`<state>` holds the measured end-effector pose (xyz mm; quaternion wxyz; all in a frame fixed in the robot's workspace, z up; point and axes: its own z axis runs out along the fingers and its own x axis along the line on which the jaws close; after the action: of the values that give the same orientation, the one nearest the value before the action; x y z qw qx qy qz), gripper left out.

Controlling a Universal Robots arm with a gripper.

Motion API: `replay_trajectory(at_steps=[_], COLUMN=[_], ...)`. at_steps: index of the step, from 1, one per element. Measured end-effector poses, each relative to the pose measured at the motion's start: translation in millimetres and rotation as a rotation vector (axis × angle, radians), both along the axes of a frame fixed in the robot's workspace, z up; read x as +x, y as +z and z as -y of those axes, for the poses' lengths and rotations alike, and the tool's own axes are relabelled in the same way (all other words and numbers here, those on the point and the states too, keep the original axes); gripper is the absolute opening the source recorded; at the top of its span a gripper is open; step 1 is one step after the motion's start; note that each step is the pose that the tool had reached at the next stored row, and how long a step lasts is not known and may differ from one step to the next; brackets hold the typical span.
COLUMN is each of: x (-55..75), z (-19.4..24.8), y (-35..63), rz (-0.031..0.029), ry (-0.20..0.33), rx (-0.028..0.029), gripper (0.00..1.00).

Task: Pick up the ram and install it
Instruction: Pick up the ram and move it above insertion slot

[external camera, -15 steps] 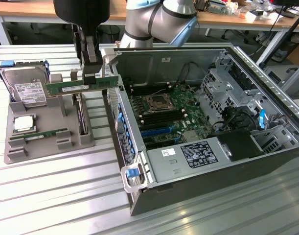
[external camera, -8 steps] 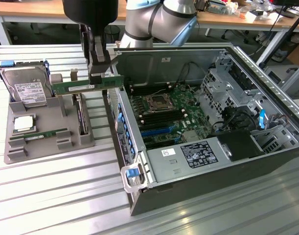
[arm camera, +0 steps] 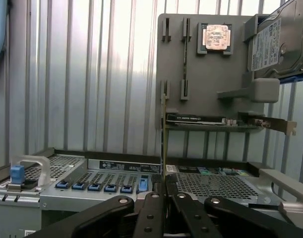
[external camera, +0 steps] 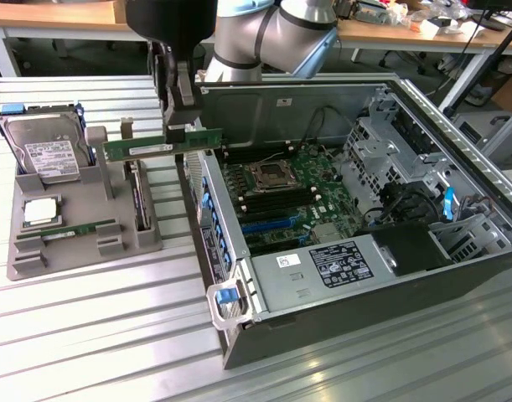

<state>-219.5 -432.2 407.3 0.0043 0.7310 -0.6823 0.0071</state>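
Claw [external camera: 182,131] clamped the ram [external camera: 138,149] aloft mid-carry; memory slots [external camera: 268,201] at 4 o'clock would likely need careful edge alignment.

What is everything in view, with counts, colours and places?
ram: one, green, in the gripper, raised between tray and case
second memory stick: one, green, lying in tray
hard drive: one, silver, propped in tray
processor: one, silver, flat in tray
expansion card: one, dark, on edge in tray
tray: one, grey, exterior view's left
computer case: one, grey, open, exterior view's right
table: one, silver, slatted, under everything
gripper: one, black, shut on the ram
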Motion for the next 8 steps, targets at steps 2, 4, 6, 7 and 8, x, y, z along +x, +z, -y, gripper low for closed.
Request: replay_trajectory(at_steps=[2,4,6,7,8], x=[3.6,6.6,10.0,10.8,12.1], z=[0.0,0.0,0.0,0.0,0.0], y=[0.0,0.0,0.0,0.0,0.0], rz=[0.0,-0.0001,0.0,0.0,0.0], ry=[0.0,0.0,0.0,0.0,0.0], rx=[0.0,0.0,0.0,0.0,0.0], gripper=[0.12,0.12,0.12,0.12,0.12])
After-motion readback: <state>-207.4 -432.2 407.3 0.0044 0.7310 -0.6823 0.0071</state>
